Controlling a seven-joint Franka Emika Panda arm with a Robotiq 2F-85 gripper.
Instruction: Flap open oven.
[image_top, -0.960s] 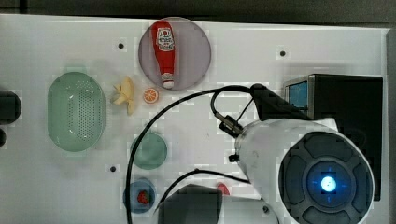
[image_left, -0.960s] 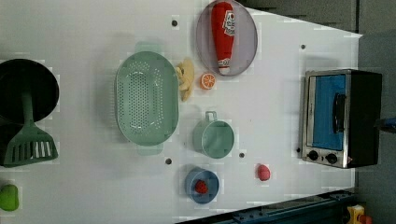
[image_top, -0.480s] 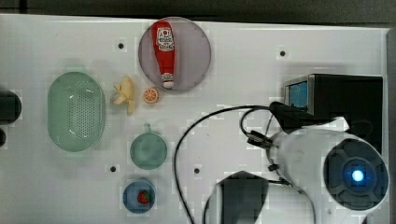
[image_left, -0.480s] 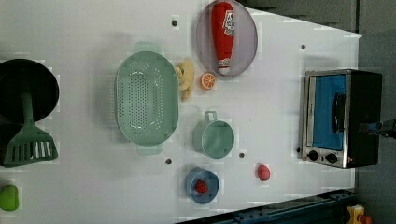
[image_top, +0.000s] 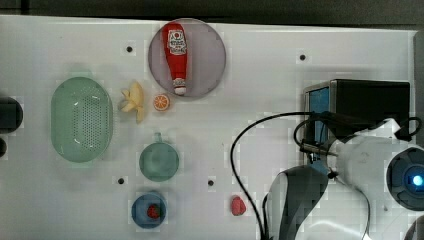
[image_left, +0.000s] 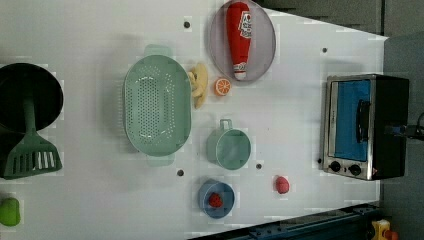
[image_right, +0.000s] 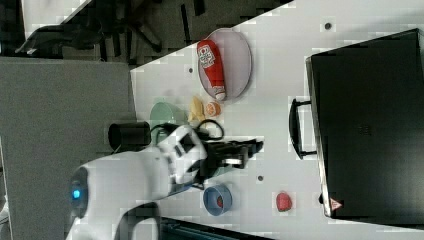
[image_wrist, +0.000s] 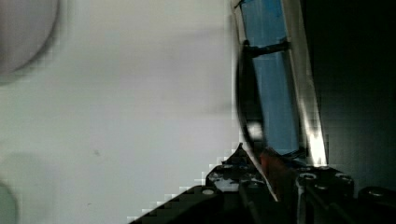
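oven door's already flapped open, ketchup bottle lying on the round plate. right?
Not quite: the oven door is still shut, flat against its frame, as the left view shows. The ketchup bottle does lie on the round plate.

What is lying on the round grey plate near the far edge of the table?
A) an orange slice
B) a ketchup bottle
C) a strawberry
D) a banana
B: a red ketchup bottle lies on the round plate; the fruit pieces sit off it.
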